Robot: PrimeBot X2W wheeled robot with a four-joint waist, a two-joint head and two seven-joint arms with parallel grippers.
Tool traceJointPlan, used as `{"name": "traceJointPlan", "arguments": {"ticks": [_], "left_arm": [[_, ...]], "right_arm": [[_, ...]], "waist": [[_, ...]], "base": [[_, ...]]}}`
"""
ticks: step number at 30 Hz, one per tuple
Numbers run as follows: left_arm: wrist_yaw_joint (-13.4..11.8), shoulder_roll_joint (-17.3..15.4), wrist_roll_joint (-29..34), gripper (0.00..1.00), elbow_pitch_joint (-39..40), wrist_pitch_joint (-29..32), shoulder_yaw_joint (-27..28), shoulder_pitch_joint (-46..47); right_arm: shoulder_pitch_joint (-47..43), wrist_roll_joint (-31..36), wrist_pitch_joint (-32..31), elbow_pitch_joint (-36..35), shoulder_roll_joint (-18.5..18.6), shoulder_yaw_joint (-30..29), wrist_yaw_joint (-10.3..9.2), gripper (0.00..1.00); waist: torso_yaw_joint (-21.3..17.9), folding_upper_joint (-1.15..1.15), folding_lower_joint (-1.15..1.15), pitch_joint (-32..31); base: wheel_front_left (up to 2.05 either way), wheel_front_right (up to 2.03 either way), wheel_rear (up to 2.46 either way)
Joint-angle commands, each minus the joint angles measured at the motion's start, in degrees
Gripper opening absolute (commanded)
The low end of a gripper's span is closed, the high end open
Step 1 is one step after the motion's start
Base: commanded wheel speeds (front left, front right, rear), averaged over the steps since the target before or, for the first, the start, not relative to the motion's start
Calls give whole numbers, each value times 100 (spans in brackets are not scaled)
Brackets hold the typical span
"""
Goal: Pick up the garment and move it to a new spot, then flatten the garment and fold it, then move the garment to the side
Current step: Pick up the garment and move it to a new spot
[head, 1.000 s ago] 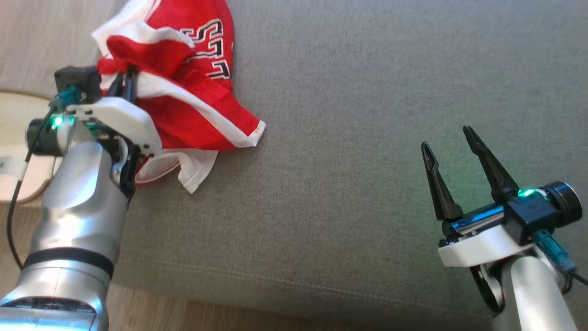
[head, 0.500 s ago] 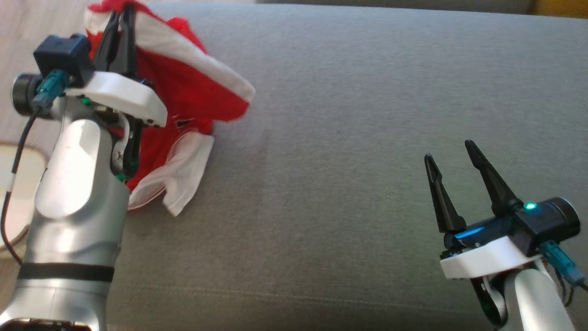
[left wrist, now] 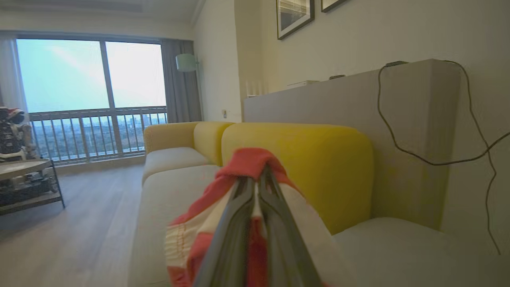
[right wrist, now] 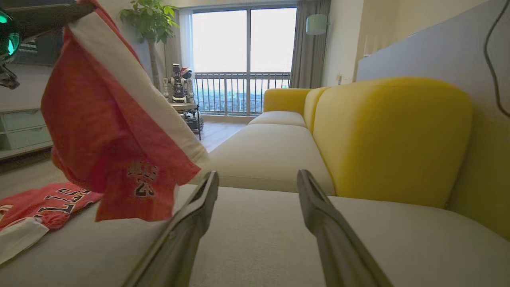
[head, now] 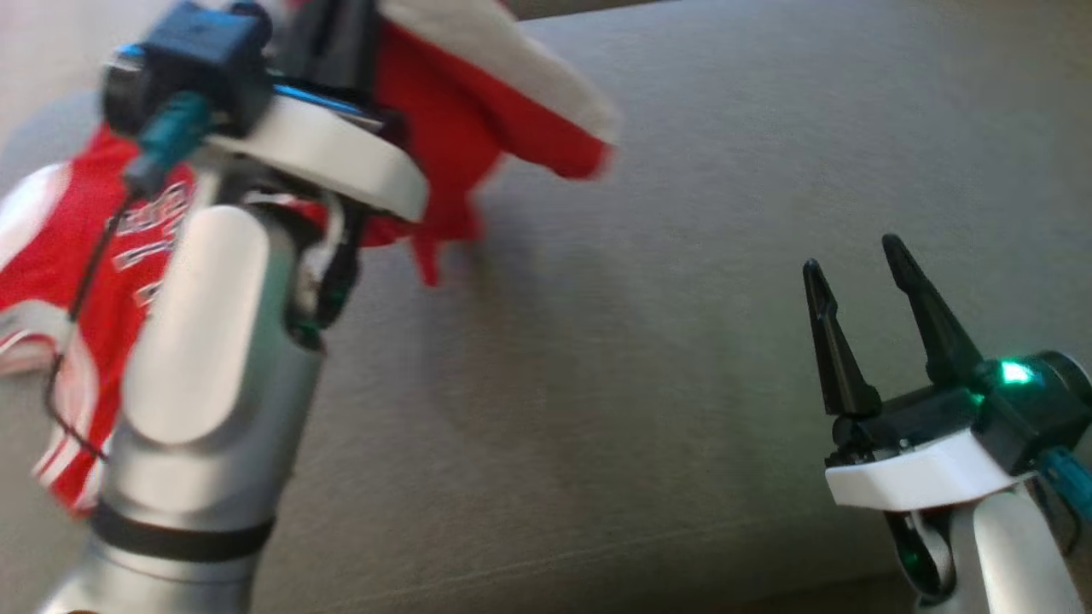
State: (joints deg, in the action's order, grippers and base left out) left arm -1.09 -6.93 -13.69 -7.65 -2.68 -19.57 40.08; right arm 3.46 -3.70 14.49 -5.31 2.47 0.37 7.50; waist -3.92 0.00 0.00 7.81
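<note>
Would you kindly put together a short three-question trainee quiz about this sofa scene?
1. True or false: the right claw is shut on cloth.
2. Where is the red-and-white garment that the left claw grips? A) hanging above the grey seat B) flat on the floor C) folded on a shelf
3. Fill in: the sofa's backrest is coloured ____.
Key: 1 false; 2 A; 3 yellow.
</note>
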Motion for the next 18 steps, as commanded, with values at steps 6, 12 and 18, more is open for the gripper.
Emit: {"name": "traceJointPlan", "arguments": {"ticks": [6,12,18], "left_arm": [[-200,160,20,0,5,130,-135,235],[-389,295,-1,0,-734,79,-437,-40],[-443,375,-172,0,-1773,-200,-802,-368]], "right_arm": [[275,-172,51,-353,41,187,-1,100],[311,-410,51,-439,41,216,-1,100],[302,-587,51,-396,41,344,-1,100]], "waist": [[-1251,0,0,300],[-1946,0,0,686],[-2322,0,0,957]], "base": [[0,0,0],[0,0,0],[0,0,0]]}}
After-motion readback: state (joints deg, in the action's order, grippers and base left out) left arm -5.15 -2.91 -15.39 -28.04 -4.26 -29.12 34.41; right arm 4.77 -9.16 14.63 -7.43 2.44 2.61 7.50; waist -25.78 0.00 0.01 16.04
